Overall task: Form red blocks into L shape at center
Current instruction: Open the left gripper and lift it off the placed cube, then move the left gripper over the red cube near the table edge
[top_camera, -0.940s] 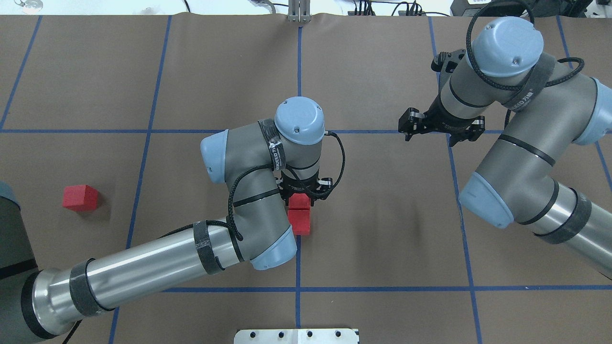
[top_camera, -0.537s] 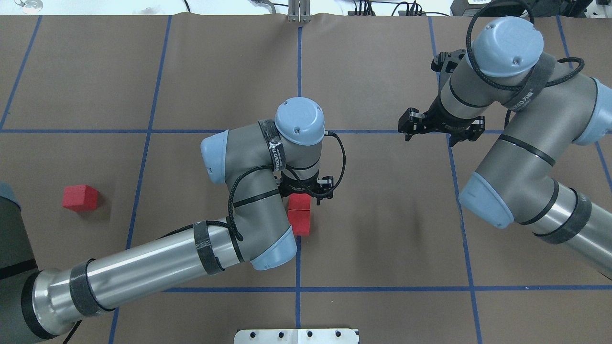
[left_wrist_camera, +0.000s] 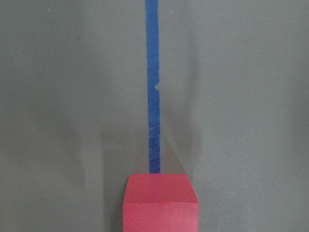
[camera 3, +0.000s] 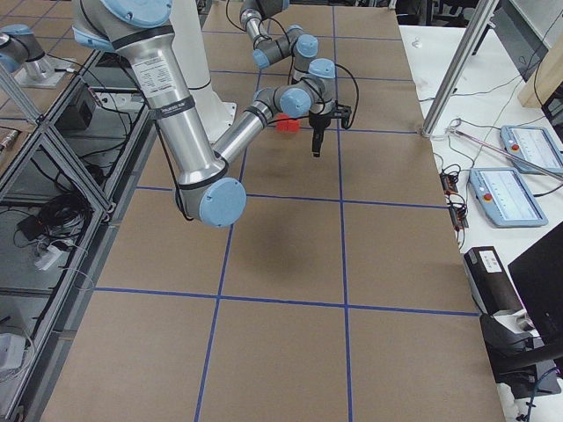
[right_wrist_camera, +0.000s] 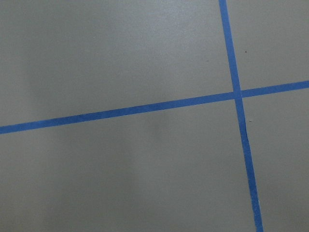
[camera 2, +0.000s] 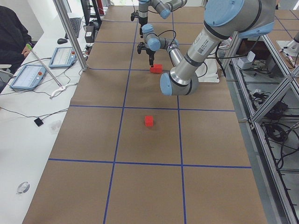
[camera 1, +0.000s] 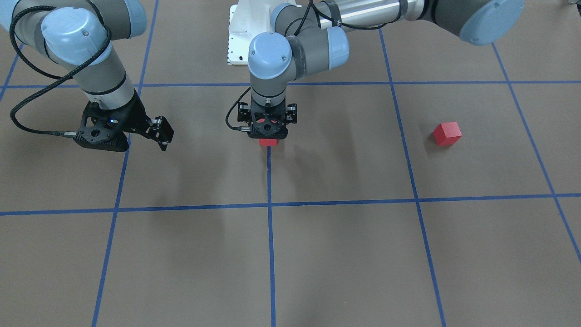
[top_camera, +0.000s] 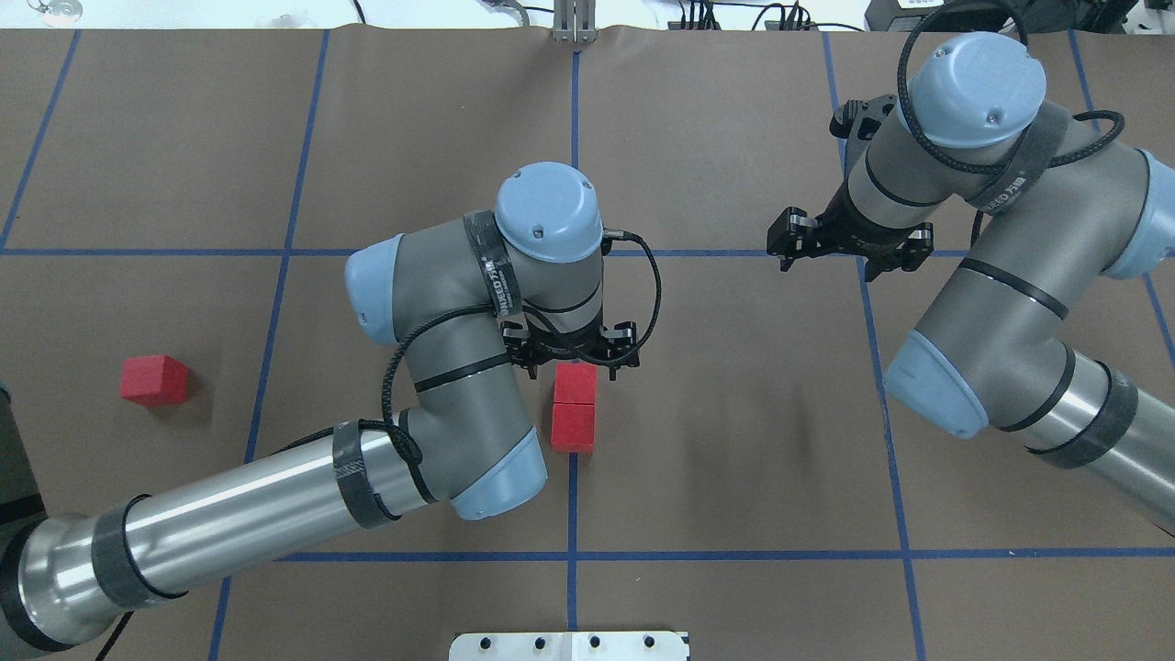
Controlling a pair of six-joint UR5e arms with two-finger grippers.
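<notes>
Two red blocks sit touching in a short row at the center [top_camera: 633,413] of the tabletop [top_camera: 734,477]. They lie on the blue tape line [top_camera: 572,496] that runs from the robot's edge to the far edge. The near block [top_camera: 573,428] and the far block [top_camera: 575,383] meet face to face.

The left gripper [top_camera: 576,355] hangs just above the far side of the far block and points straight down. Its jaws are parted wider than a block and hold nothing. Its wrist view shows that block lying free on the tape line.

The third block [top_camera: 153,380] lies alone toward the left edge of the tabletop, well apart from the pair and a little skewed to the grid.

The right gripper [top_camera: 846,262] hovers over a tape crossing toward the far right of the tabletop. Its jaws are wide and empty, well apart from every block.
</notes>
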